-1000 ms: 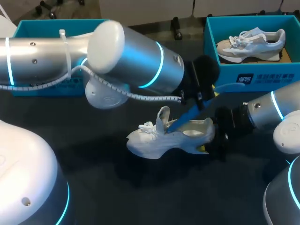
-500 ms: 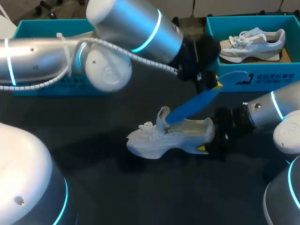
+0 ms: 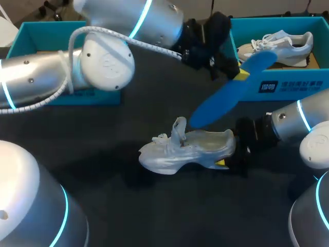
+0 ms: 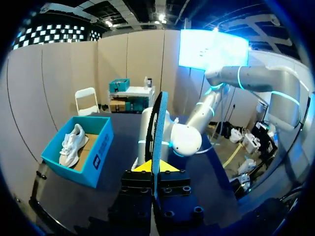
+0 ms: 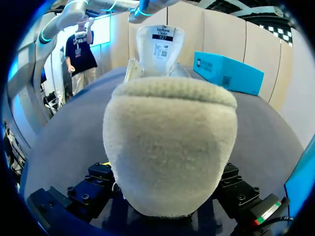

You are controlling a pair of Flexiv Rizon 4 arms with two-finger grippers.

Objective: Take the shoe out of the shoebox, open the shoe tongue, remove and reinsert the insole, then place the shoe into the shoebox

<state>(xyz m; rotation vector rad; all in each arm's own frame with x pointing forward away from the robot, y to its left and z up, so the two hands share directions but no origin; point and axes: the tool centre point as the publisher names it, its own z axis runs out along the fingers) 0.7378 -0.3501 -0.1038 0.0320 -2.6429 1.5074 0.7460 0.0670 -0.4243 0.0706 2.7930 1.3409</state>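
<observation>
The left fingers [image 3: 241, 75] are closing on the heel end of the blue insole [image 3: 221, 100], one on each face. The insole is hanging slantwise down from them. Its toe end is pointing at the mouth of the shoe [image 3: 187, 149], just above the collar; I cannot tell whether it is touching. The right fingers [image 3: 221, 163] are gripping the shoe by its heel, one on each side, and the shoe is standing sole-down on the desk [image 3: 154, 206] ahead of them, with its tongue standing up. The box [image 3: 288, 85] is lying beyond the right fingers, and a second shoe [image 3: 277, 46] is resting inside it.

The insole is looking thin, light and springy. It is holding nearly straight under its own weight, but it is likely to buckle if its tip catches on the collar or tongue. The pinch at the heel end is suiting it: the toe is staying free to lead into the shoe, and the flat faces are giving the fingers grip.

The shoe is looking light, with a soft upper and a firmer moulded sole. The padded heel counter is the stiffest part to hold, so the grip there is bracing it against the push of the insole. A squeeze higher on the collar would probably be crushing the opening.
</observation>
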